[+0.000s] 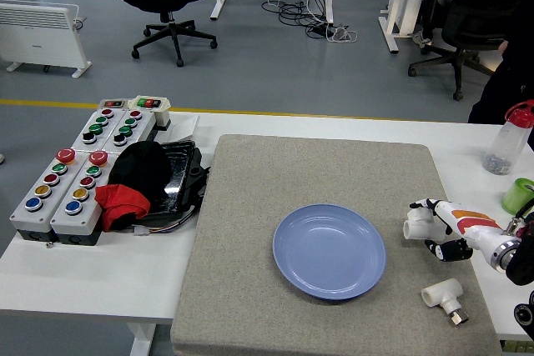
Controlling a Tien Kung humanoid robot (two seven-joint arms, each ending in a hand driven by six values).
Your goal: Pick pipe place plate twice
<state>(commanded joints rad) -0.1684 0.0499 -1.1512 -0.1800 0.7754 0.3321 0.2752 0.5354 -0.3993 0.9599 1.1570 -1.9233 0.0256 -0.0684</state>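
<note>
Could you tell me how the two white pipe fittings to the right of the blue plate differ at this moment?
The farther pipe fitting sits in the right hand, whose fingers curl around it; the nearer pipe fitting lies free on the grey mat. The nearer one shows a metal end; none shows on the farther one. Both are white and lie right of the plate, outside it.

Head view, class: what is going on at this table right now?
The robot's right hand reaches in from the right and closes its fingers around a white pipe fitting on the grey mat. The blue plate beside it holds nothing yet. A second pipe fitting lies untouched nearer the table's front edge. The left hand is not in view.
</note>
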